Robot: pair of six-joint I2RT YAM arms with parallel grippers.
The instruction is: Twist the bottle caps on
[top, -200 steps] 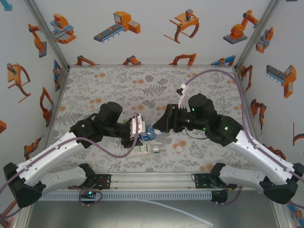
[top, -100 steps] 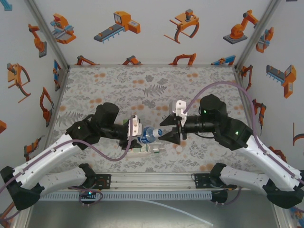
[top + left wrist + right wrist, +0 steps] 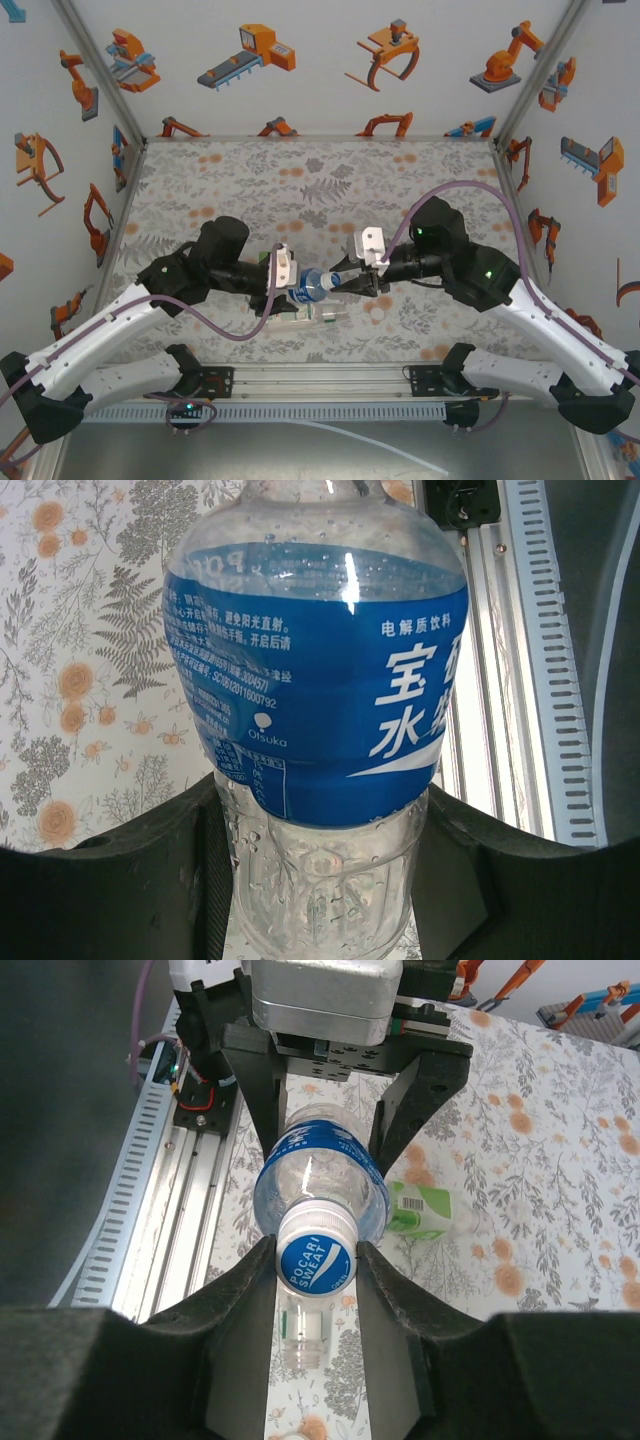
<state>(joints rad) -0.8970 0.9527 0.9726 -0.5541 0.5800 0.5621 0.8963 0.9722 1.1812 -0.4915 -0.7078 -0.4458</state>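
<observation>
A squat clear bottle (image 3: pixel 312 284) with a blue label hangs tilted above the table between the arms. My left gripper (image 3: pixel 291 279) is shut on its base; the bottle (image 3: pixel 315 680) sits between the dark fingers (image 3: pixel 150 880). Its bottle cap (image 3: pixel 315 1258), white-sided with a blue printed top, sits on the neck. My right gripper (image 3: pixel 315 1262) is shut on that cap, a finger pressed to each side, and meets the bottle's neck (image 3: pixel 338 280) from the right. Beyond the cap the bottle (image 3: pixel 320 1165) runs to the left gripper.
A green-labelled bottle (image 3: pixel 428 1210) lies on the flowered table under the held one. A clear uncapped bottle (image 3: pixel 304 1328) lies beside it. A loose white cap (image 3: pixel 377 312) rests right of them. The aluminium rail (image 3: pixel 320 378) runs along the near edge.
My right gripper has turned at the wrist, moved toward the near edge and closed on the cap. The left gripper has kept its hold on the bottle.
</observation>
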